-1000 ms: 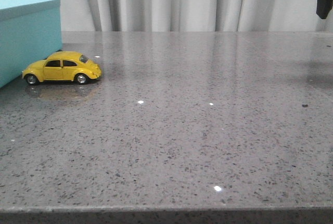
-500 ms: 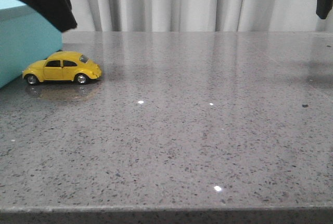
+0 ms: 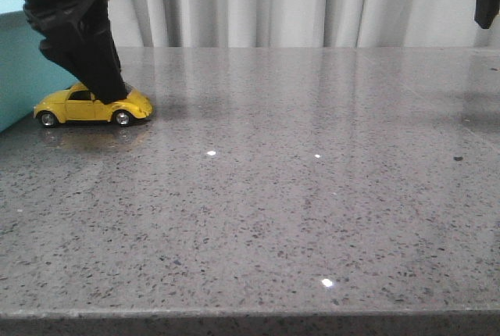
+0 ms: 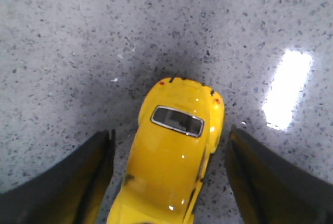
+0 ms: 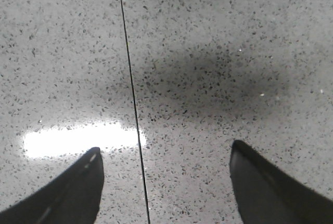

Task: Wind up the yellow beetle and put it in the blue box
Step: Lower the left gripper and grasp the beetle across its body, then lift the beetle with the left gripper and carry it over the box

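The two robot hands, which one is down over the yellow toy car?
The left hand: its open fingers straddle the yellow beetle beside the blue box. The right hand hangs over bare table, with no car between its fingers.

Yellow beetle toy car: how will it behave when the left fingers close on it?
The small glossy yellow beetle toy car probably feels slick and rigid. It stands on four wheels on the polished grey stone table, so an off-centre push would likely roll it.

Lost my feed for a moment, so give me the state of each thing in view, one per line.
yellow beetle: upright on its wheels on the table, not lifted, ungripped.
blue box: beside the beetle, mostly hidden; lid state unclear.
left tool: open, fingers straddling the beetle with gaps either side.
right tool: open, empty, above bare table.
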You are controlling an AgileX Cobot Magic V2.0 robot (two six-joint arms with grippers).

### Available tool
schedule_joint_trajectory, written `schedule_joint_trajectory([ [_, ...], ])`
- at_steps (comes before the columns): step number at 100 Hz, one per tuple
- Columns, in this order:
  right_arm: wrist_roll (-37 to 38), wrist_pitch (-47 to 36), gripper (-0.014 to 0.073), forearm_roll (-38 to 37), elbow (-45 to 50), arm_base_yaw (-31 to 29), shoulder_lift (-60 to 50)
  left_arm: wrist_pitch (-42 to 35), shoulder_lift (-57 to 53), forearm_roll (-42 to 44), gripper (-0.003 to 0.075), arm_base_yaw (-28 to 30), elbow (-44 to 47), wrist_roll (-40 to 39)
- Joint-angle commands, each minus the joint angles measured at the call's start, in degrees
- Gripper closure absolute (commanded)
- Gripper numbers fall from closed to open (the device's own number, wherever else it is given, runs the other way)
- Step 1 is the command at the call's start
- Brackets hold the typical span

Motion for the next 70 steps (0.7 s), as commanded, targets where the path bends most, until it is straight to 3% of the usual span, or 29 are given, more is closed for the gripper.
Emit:
schedule_joint_trajectory([
  [1, -0.9, -0.5, 0.0085, -0.8, -1.4, 0.0, -2.5, -1.4, -1.4, -1.3, 0.0277, -0.4, -1.8, -0.1],
  [31, -1.3, -0.4, 0.0085, -0.8, -1.4, 0.0, -2.5, -1.2, -0.8, -1.3, 0.0293, -0.4, -1.8, -0.1],
  [70, -1.3, -0.4, 0.0085, -0.8, -1.4, 0.0, -2.5, -0.8, -0.8, -1.3, 0.0512, -0.4, -1.8, -0.1],
])
